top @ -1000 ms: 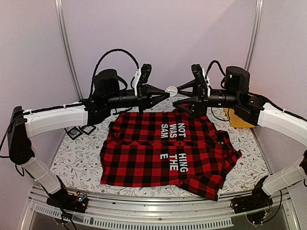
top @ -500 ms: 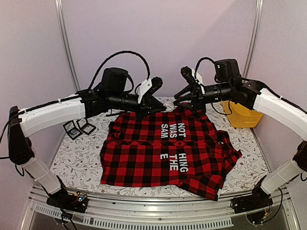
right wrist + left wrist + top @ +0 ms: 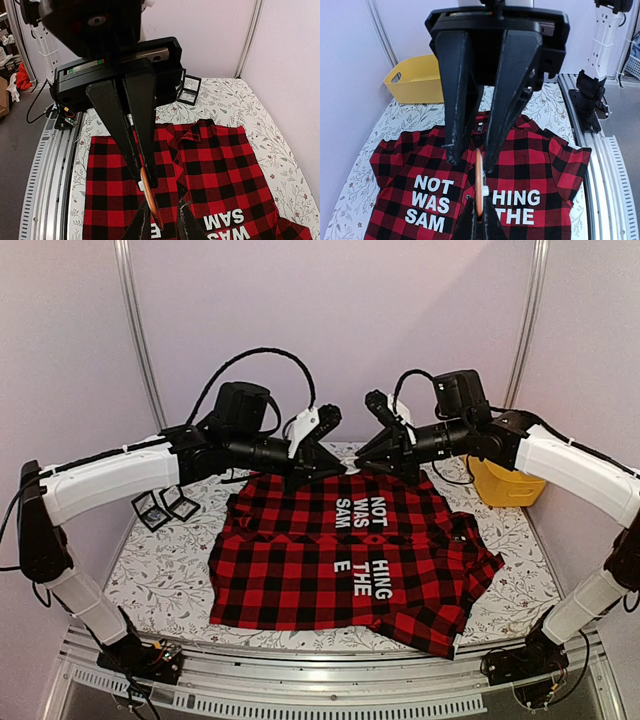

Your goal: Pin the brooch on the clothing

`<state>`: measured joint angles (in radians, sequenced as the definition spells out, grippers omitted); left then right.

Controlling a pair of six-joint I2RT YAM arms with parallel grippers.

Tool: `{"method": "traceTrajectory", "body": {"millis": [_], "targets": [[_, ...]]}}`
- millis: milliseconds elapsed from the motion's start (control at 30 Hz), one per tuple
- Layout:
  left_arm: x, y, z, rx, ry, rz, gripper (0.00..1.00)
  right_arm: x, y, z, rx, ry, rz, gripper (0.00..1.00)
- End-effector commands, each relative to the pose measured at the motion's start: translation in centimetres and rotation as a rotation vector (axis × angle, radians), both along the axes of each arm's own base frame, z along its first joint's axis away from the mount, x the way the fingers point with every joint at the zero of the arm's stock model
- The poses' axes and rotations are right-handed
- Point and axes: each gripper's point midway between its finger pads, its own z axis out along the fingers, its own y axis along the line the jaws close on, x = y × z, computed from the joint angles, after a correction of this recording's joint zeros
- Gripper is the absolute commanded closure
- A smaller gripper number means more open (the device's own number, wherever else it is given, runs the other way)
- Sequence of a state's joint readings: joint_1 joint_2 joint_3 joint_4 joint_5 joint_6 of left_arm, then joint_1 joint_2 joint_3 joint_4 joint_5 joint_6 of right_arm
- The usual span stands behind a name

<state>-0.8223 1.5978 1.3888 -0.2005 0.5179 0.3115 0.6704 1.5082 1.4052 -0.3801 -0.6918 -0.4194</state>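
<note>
Left hand point(image 3: 349, 462) pinching brooch point(image 3: 479, 182), right hand closing on it, above shirt point(image 3: 350, 560)

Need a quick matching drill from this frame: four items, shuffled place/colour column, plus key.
Column 1:
1. shirt
2. tub
3. brooch
4. square frames

Column 2:
A. yellow, far right corner
B. orange disc, held edge-on in the left arm's jaws
C. red-and-black check, spread flat mid-table
D. dark, at the table's left edge

Pairs: 1-C, 2-A, 3-B, 4-D
</note>
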Motion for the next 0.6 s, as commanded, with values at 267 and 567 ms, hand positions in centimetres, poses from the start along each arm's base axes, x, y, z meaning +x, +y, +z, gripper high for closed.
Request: {"method": "traceTrajectory", "body": {"millis": [267,567], "targets": [[-0.7,-0.8,0.5,-0.009,0.003,-0.046,1.00,-0.4,0.7,0.9,0.042,-0.006,0.026,1.00],[9.3,4.7,-4.9,-0.070,0.261,0.491,0.42,7.5,-5.3,-4.1,0.051,0.255,-0.410,1.00]]}}
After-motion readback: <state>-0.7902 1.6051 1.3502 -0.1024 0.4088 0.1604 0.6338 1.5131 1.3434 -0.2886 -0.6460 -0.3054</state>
